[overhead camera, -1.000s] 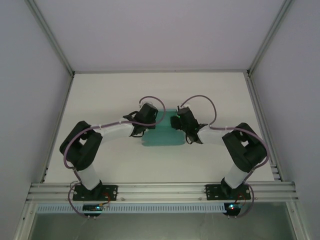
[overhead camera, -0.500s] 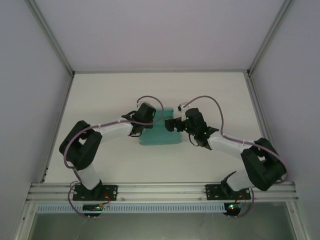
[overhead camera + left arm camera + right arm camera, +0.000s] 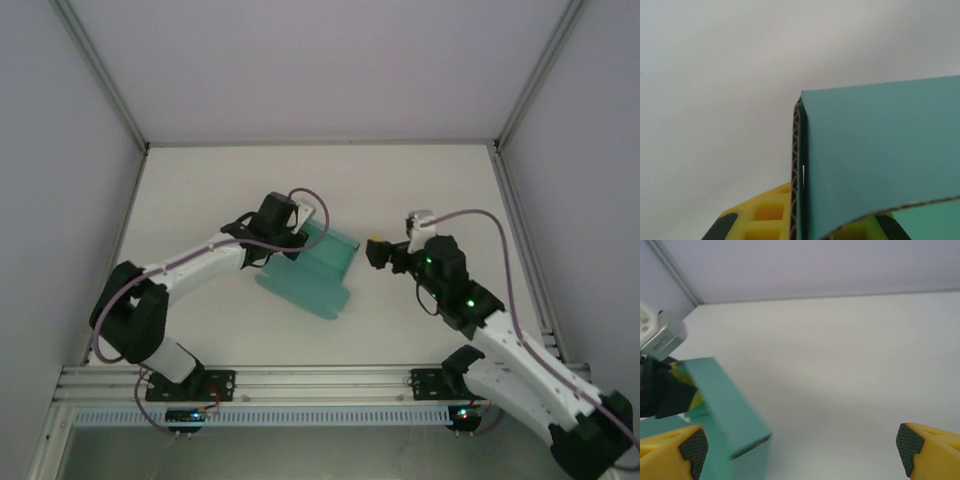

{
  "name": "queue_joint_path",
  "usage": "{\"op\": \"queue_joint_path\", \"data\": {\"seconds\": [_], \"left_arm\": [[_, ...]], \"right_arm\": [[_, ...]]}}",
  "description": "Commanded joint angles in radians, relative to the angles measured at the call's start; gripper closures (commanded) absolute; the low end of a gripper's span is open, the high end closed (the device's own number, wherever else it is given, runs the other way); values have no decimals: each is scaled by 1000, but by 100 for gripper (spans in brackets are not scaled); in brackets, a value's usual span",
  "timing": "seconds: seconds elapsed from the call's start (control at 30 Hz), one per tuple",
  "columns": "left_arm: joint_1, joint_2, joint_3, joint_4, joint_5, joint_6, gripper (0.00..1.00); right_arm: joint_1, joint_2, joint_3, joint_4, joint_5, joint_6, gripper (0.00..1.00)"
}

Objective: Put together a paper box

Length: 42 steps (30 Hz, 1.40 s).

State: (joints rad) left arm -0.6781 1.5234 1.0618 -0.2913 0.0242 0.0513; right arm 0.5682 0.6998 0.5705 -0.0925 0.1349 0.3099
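The teal paper box (image 3: 312, 268) is held partly folded above the white table, turned at a slant, with one wall standing up. My left gripper (image 3: 287, 246) is shut on that upright wall at the box's far left corner. In the left wrist view the corrugated card edge (image 3: 797, 170) is pinched between the yellow fingers (image 3: 765, 217) of the left gripper (image 3: 800, 222). My right gripper (image 3: 373, 252) stands wide open to the right of the box, apart from it. In the right wrist view the paper box (image 3: 722, 410) sits at the left, beyond the right gripper (image 3: 801, 452), with nothing between the pads.
The white table (image 3: 420, 190) is ringed by grey walls and aluminium posts. A metal rail (image 3: 320, 380) with both arm bases runs along the near edge. The left arm's wrist housing (image 3: 657, 337) shows behind the box.
The right gripper opened, let go of the box and drew back to the right. The left arm stretched out and swung the box, which now hangs askew with its near end toward the right.
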Motion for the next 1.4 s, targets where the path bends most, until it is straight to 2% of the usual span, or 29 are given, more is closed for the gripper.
{"op": "queue_joint_path", "data": {"seconds": [0.0, 0.07, 0.2, 0.37, 0.57, 0.63, 0.73, 0.87, 0.93, 1.07, 1.17, 1.27, 1.37], "left_arm": [[-16, -50, 64, -281, 182, 289, 100], [-35, -52, 75, -372, 169, 332, 100], [-55, -6, 105, -459, 119, 304, 100], [-121, 105, 167, -534, 87, 306, 100], [-166, 259, 269, -586, -83, 306, 100], [-172, 329, 313, -566, -186, 281, 100], [-191, 424, 363, -553, -279, 288, 100], [-237, 516, 391, -511, -360, 330, 100], [-250, 536, 374, -438, -418, 348, 100], [-261, 564, 362, -370, -400, 387, 100], [-287, 617, 343, -295, -482, 428, 100], [-299, 699, 394, -305, -533, 427, 100], [-301, 723, 422, -304, -514, 429, 100]], "right_arm": [[-20, -125, -30, -202, 140, 14, 1], [-36, -202, -46, -243, 187, 15, 1], [-88, -305, -67, -297, 184, 34, 1], [-148, -288, -60, -335, 121, 37, 1], [-202, -244, -59, -330, 42, 46, 1], [-214, -236, -67, -320, 23, 47, 0], [-236, -237, -74, -322, 27, 53, 1], [-271, -246, -81, -310, -20, 58, 1], [-285, -247, -86, -303, -38, 65, 1], [-305, -247, -98, -290, -53, 85, 0], [-320, -244, -111, -265, -80, 90, 0], [-333, -236, -118, -258, -102, 97, 1], [-347, -233, -131, -260, -110, 98, 0]]}}
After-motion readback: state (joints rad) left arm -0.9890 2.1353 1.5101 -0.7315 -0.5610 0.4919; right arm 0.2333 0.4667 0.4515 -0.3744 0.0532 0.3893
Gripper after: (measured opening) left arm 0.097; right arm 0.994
